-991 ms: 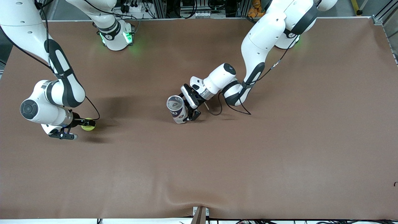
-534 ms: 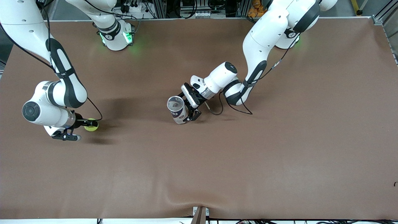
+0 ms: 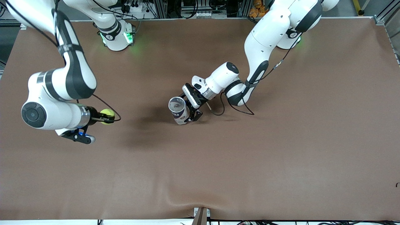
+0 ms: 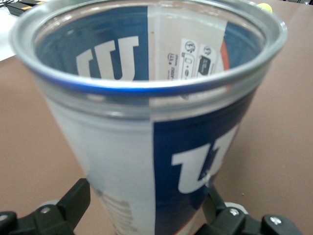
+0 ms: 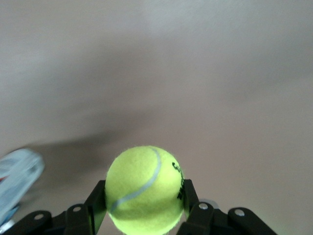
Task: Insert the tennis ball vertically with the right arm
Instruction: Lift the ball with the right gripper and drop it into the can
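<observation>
One yellow-green ball [image 3: 107, 116] with a pale seam and dark print sits pinched in the right gripper [image 3: 104, 117] fingers, over the surface [image 3: 281, 140] toward the right arm's end from the can [image 3: 178, 110]. Left gripper [image 3: 191, 110] fingers are open around the upright can; its base is cut off in the left wrist view.

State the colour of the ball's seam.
Pale grey-white on the yellow-green tennis ball; the right wrist view shows it best.

The right gripper [image 3: 104, 117] hangs at the frame's left, fingers clamped; the left gripper [image 3: 187, 109] sits low at centre, jaws wide.
</observation>
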### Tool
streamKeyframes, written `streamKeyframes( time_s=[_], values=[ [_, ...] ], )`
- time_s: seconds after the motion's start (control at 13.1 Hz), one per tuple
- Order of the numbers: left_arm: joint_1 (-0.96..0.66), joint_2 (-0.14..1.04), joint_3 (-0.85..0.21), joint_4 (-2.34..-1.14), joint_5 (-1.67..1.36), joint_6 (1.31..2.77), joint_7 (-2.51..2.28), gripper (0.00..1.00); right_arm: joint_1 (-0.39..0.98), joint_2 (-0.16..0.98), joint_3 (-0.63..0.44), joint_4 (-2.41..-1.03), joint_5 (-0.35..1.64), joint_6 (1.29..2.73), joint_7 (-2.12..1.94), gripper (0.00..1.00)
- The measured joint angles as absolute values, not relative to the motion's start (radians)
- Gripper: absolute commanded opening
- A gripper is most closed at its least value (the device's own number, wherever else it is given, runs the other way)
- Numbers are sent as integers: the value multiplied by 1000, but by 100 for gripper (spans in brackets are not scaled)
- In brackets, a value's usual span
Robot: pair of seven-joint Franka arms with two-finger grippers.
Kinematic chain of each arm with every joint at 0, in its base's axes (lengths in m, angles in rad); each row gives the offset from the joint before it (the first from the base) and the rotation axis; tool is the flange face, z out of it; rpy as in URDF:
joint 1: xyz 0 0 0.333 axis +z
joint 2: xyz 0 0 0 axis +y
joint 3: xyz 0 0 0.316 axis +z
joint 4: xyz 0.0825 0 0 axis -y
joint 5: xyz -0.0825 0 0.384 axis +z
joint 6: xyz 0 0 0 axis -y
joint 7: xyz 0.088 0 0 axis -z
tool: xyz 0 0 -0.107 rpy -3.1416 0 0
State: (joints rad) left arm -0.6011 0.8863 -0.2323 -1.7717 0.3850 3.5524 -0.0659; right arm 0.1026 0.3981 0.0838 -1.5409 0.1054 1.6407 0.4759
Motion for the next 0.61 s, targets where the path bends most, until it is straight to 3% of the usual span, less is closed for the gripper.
streamKeyframes(
  time_s=[0.23, 0.61],
  values=[
    [-601, 886, -232, -1772, 385, 3552, -66, 100, 191, 397, 85, -1416, 171, 1559, 672, 3],
    [-601, 886, -233, -1777, 386, 3552, -66, 94, 365, 402, 87, -1332, 233, 1587, 988, 3]
  ],
)
